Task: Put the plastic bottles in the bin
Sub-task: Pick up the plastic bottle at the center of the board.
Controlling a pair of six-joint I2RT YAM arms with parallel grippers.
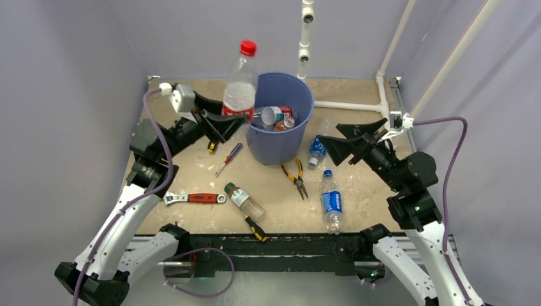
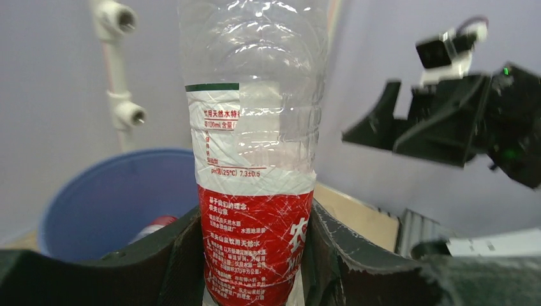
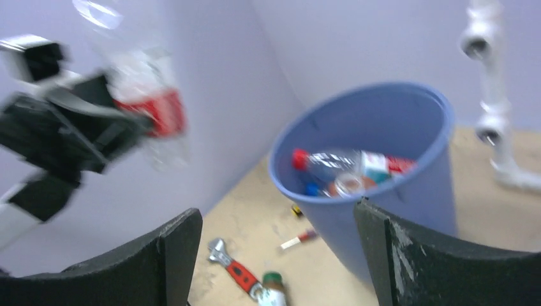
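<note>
My left gripper point(image 1: 231, 120) is shut on a clear bottle with a red label and red cap point(image 1: 240, 81), held upright in the air just left of the blue bin point(image 1: 281, 137). The bottle fills the left wrist view point(image 2: 254, 191), with the bin point(image 2: 96, 197) behind it. The bin holds several bottles point(image 1: 275, 116), also in the right wrist view point(image 3: 344, 167). My right gripper point(image 1: 332, 141) is open and empty, raised right of the bin point(image 3: 408, 185). On the table lie a blue-label bottle point(image 1: 330, 203), a green-cap bottle point(image 1: 244, 201) and a small blue-label bottle point(image 1: 316, 150).
A red-handled wrench point(image 1: 194, 198), a screwdriver point(image 1: 228, 159), yellow-and-black-handled pliers point(image 1: 296, 179) and a yellow-black tool point(image 1: 256, 228) lie on the table. White pipes point(image 1: 305, 38) stand behind the bin, and more run along the back right. Walls close in on three sides.
</note>
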